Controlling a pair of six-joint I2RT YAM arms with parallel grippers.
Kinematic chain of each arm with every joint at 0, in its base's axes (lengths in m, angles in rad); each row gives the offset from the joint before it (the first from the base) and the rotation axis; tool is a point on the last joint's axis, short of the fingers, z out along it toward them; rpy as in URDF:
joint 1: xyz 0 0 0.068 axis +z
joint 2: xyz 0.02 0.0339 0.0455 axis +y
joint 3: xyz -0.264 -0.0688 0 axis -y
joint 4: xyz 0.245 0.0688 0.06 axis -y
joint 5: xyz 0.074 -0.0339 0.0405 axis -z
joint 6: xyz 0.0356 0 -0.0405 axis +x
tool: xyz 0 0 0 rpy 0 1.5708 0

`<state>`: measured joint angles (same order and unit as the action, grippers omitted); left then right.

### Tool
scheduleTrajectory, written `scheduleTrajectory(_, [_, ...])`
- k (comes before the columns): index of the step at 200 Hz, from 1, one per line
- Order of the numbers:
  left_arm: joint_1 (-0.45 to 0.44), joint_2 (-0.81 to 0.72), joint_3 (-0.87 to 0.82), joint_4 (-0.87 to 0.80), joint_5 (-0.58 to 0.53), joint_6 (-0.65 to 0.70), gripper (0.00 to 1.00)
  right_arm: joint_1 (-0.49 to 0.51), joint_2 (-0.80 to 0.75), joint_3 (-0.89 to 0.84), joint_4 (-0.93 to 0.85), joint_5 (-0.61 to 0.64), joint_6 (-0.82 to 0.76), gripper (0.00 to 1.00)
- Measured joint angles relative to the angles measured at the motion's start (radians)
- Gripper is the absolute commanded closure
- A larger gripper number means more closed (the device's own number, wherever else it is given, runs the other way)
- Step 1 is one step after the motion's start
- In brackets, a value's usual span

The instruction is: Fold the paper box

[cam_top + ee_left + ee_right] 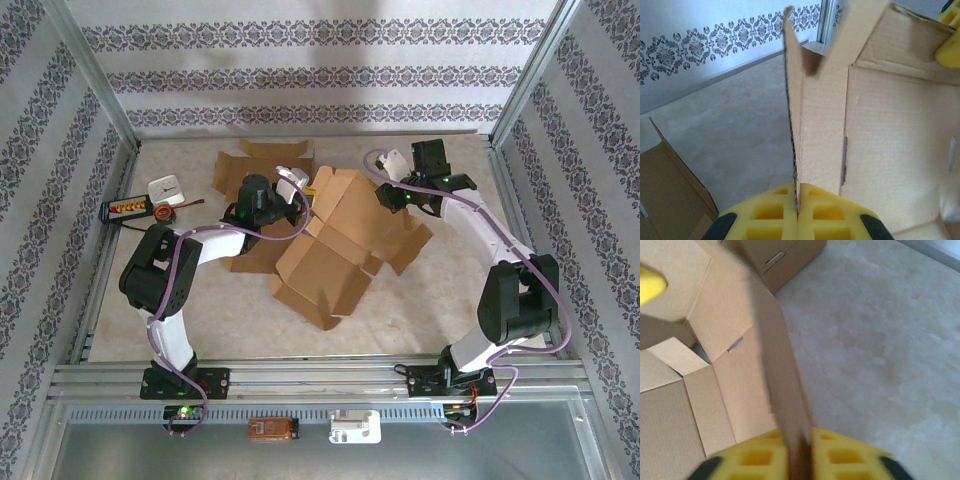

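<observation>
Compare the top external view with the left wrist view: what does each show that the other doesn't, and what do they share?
Top external, not left wrist: the arms' bases, a white gadget at the table's left edge, and the box's whole spread. Left wrist, not top external: how the left claw is shut on an upright flap, yellow pads meeting on its edge, plus slots in the cardboard. Shared: box, table and patterned wall.
</observation>
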<state>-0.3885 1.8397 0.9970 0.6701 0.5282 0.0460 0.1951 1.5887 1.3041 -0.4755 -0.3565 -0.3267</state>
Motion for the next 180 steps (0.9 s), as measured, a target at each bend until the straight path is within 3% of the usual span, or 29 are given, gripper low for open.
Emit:
scheduleTrajectory(29, [0.001,-0.013,0.0,0.001,0.003,-0.001,1.0,0.04,-0.002,0.012,-0.01,0.056,-0.054,1.0])
scheduleTrajectory(52, [0.003,-0.02,0.0,-0.003,-0.005,-0.006,0.7,0.107,-0.025,0.015,-0.006,0.193,-0.151,1.0])
scheduleTrajectory(73, [0.003,-0.046,-0.002,-0.007,-0.016,-0.026,0.56,0.188,-0.069,0.009,0.007,0.336,-0.278,1.0])
scheduleTrajectory(102, [0.003,-0.148,-0.03,-0.03,-0.042,-0.043,0.51,0.301,-0.155,-0.037,0.089,0.545,-0.517,1.0])
scheduleTrajectory(130, [0.003,-0.261,-0.04,-0.108,-0.092,-0.075,0.48,0.344,-0.213,-0.13,0.203,0.643,-0.711,1.0])
scheduleTrajectory(140, [0.003,-0.292,-0.032,-0.162,-0.115,-0.1,0.48,0.344,-0.222,-0.167,0.246,0.664,-0.757,1.0])
scheduleTrajectory(154, [0.003,-0.312,0.016,-0.28,-0.145,-0.151,0.58,0.345,-0.231,-0.222,0.308,0.682,-0.806,0.99])
scheduleTrajectory(180, [0.004,-0.305,0.166,-0.518,-0.169,-0.338,0.84,0.357,-0.244,-0.328,0.419,0.689,-0.859,0.98])
